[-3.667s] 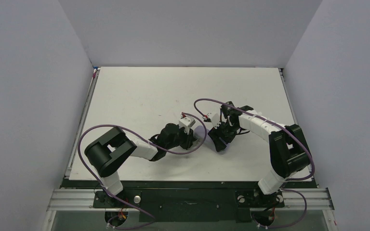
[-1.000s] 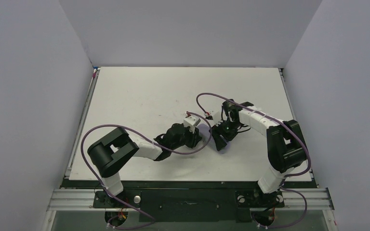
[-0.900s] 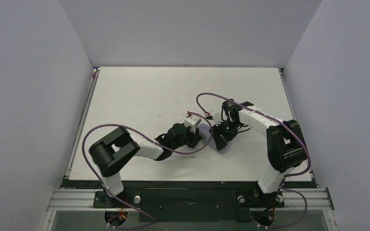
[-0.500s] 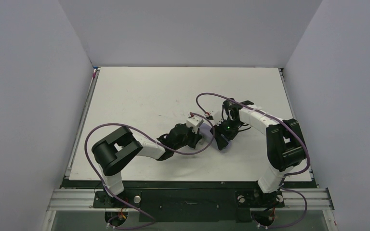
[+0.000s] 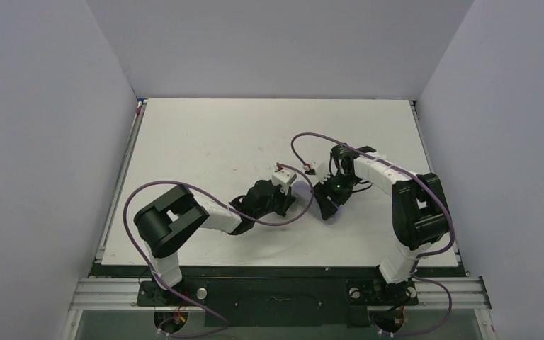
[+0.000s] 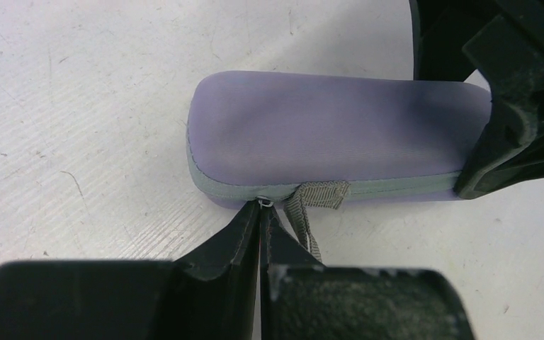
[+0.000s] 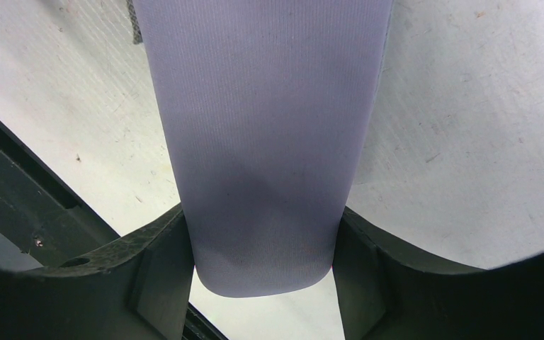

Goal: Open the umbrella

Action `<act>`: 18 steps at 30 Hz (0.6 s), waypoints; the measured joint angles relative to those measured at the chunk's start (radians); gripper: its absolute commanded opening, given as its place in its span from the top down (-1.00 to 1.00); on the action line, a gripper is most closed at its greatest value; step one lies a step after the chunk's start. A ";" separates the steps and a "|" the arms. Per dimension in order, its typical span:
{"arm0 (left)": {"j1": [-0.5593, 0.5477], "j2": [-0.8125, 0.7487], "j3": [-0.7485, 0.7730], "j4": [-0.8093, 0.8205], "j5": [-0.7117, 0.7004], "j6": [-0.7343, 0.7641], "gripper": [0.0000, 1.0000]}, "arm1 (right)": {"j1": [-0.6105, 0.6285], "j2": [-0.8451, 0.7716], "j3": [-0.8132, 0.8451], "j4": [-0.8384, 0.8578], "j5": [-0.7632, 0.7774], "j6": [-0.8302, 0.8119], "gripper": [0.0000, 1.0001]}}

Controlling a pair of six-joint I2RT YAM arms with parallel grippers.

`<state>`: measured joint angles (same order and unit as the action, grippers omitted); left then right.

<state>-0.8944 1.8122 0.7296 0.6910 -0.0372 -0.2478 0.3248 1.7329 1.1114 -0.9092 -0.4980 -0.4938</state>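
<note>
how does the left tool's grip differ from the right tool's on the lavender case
The left tool has its fingers nearly together, pinching a small metal zipper pull on the seam; the right tool is spread wide, clamping the lavender case across its width. The left tool works near one end, the right tool holds the other. Both grip the same case.

Left end effector apparently shut; right end effector clamped (wider).

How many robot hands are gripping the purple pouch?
2. The left hand pinches the zipper pull on the pouch seam; the right hand clamps the opposite end.
</note>
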 measured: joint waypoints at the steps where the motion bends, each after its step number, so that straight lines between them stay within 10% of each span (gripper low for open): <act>1: 0.002 0.000 -0.001 0.001 0.000 0.001 1.00 | -0.001 0.000 0.000 0.000 0.000 -0.001 1.00; 18: 0.068 -0.024 -0.061 0.048 0.054 0.051 1.00 | -0.003 0.000 0.000 -0.011 -0.003 -0.103 1.00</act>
<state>-0.8265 1.7882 0.6682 0.7395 0.0170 -0.1967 0.3214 1.7329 1.1110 -0.9207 -0.5007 -0.5968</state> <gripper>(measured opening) 0.005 0.576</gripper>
